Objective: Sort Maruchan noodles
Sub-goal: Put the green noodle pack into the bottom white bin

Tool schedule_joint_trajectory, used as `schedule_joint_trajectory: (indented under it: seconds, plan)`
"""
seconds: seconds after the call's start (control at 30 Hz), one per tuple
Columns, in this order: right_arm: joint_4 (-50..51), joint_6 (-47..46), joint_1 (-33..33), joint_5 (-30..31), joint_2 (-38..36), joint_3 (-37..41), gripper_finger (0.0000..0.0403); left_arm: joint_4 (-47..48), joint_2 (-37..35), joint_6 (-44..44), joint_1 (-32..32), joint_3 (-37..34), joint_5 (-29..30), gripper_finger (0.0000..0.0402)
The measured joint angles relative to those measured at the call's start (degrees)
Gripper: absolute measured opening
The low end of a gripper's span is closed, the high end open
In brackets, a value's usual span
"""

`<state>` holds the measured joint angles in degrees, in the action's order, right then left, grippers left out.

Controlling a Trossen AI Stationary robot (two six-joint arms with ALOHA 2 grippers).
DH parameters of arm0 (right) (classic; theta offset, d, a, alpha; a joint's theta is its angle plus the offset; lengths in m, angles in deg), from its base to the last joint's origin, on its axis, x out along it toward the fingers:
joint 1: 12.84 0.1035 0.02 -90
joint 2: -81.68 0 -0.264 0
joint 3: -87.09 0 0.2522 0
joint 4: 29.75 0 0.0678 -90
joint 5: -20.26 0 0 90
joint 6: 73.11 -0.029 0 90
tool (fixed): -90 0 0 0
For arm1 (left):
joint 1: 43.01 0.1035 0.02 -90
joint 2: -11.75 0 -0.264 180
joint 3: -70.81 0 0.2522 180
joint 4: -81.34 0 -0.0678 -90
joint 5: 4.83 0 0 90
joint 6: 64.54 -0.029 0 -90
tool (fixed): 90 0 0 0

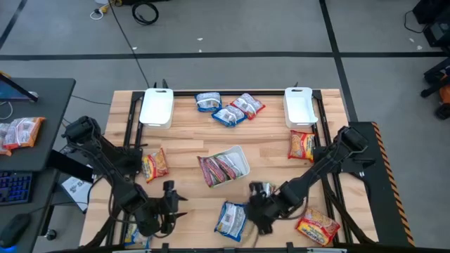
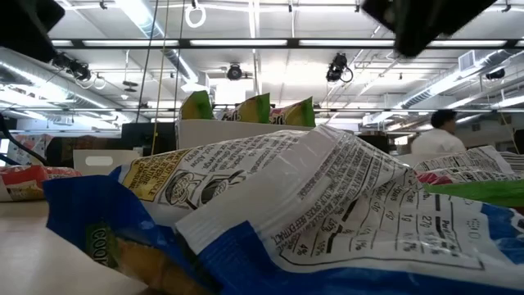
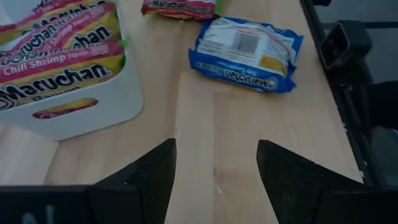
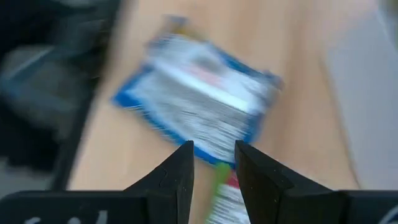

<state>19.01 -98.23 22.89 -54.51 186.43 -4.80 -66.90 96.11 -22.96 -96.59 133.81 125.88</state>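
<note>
My right gripper [image 1: 259, 206] hangs low over the near edge of the table [image 1: 190, 151], its fingers [image 4: 177, 177] drawn in to a narrow gap with nothing between them that I can see; the packet I take to be next is the blue-and-white Maruchan packet [image 1: 230, 218], lying flat on the wood just beside that gripper, on the side toward the table's middle; in my right wrist view it [image 4: 199, 102] sits straight ahead of the fingertips, skewed, so that its long axis crosses the line of my fingers at a slant, not squarely; I judge that the wrist needs a small turn before the fingers can close across the short side. My left gripper [image 1: 167, 202] waits a little farther off on the packet's other side, fingers [image 3: 155, 180] parted fairly wide and empty, looking across bare wood at the same packet [image 3: 245, 53]; so the right arm is the nearer one. Close behind the packet stands the middle white tray [image 1: 240, 158], already holding pink Chili Shrimp packets [image 1: 219, 169]; an orange packet [image 1: 318, 228] lies by the near right corner, well clear of the reach.
</note>
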Motion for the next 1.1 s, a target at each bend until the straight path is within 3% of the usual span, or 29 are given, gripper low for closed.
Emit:
schedule_joint_trajectory:
  seconds: [0.1, 0.23, 0.4, 0.53, 0.83, 1.1]
  plan:
    - [5.36, -11.51, -3.38, -1.86, 0.00, 0.02, 0.0133, -0.09, 0.00, 0.04, 0.43, 0.00, -0.81, 0.0226]
    - [6.49, -14.56, -5.61, -7.78, 0.00, 0.04, 0.0164, -0.17, 0.00, -0.28, 0.37, 0.00, -0.95, 0.0226]
    - [7.16, -19.55, -6.15, -5.85, 0.00, 0.99, 0.0206, -0.15, 0.00, -0.25, 0.79, 0.00, -0.93, 0.0226]
    - [7.34, -20.12, -6.11, -5.84, 0.11, 4.12, 0.0217, -0.17, 0.00, -0.26, 0.76, 0.00, -0.93, 0.0226]
    - [6.52, -21.19, -6.10, -2.15, 0.17, 10.25, 0.0168, -1.33, 0.00, -2.73, 0.59, 0.00, 5.63, 0.0226]
    - [0.14, -18.26, -6.23, -1.82, -0.24, 15.58, 0.0074, -8.61, 0.00, -13.66, -0.46, 0.01, 13.06, 0.0226]
